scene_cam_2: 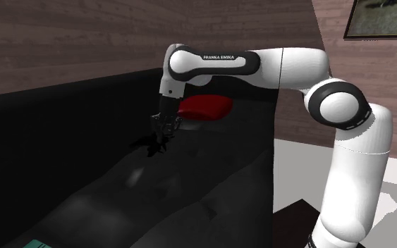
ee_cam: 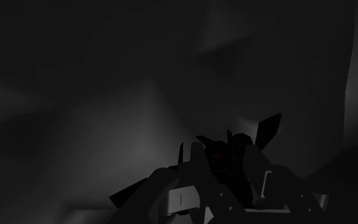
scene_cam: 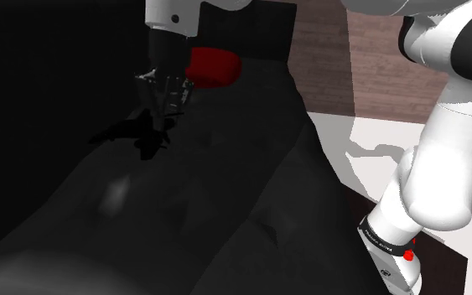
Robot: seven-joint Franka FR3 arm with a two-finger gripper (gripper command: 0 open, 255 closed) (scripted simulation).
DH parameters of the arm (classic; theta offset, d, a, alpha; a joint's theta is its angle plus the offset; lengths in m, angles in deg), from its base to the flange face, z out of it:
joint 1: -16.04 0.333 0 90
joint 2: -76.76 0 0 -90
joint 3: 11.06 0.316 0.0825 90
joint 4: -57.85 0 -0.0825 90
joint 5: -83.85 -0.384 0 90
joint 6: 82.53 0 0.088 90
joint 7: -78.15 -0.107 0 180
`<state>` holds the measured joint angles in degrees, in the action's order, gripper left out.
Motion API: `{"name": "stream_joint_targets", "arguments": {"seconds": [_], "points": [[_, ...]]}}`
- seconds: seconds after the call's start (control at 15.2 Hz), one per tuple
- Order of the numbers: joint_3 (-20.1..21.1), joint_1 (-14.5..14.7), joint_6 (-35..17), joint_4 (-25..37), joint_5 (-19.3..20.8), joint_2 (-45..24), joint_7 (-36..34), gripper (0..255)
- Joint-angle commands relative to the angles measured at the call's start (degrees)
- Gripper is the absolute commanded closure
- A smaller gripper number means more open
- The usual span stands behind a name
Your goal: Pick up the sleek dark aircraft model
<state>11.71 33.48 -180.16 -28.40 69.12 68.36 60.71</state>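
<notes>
The dark aircraft model (scene_cam: 132, 134) is a black jet with swept wings, low over the seat of a black sofa (scene_cam: 225, 209). My gripper (scene_cam: 162, 124) comes down on it from above, and the fingers clasp its body. From the second exterior view, the model (scene_cam_2: 147, 144) pokes out to the left below the gripper (scene_cam_2: 163, 138). The wrist view has the aircraft (ee_cam: 219, 153) between the two fingers of the gripper (ee_cam: 225, 181), with a tail fin sticking up. Whether the model touches the seat I cannot tell.
A red cushion (scene_cam: 215, 67) lies on the sofa just behind the gripper. The sofa back (scene_cam_2: 63, 113) rises on the second exterior view's left. A white floor patch (scene_cam: 376, 142) and a wood-plank wall (scene_cam_2: 119, 35) lie beyond the sofa.
</notes>
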Motion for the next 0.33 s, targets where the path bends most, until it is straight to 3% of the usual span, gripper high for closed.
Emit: {"name": "stream_joint_targets", "arguments": {"seconds": [0.0,0.26], "points": [[0.0,0.1,1.8,2.2,0.2,-0.4,-0.6,255],[0.1,0.2,3.5,4.5,0.5,-0.9,-1.1,255]]}}
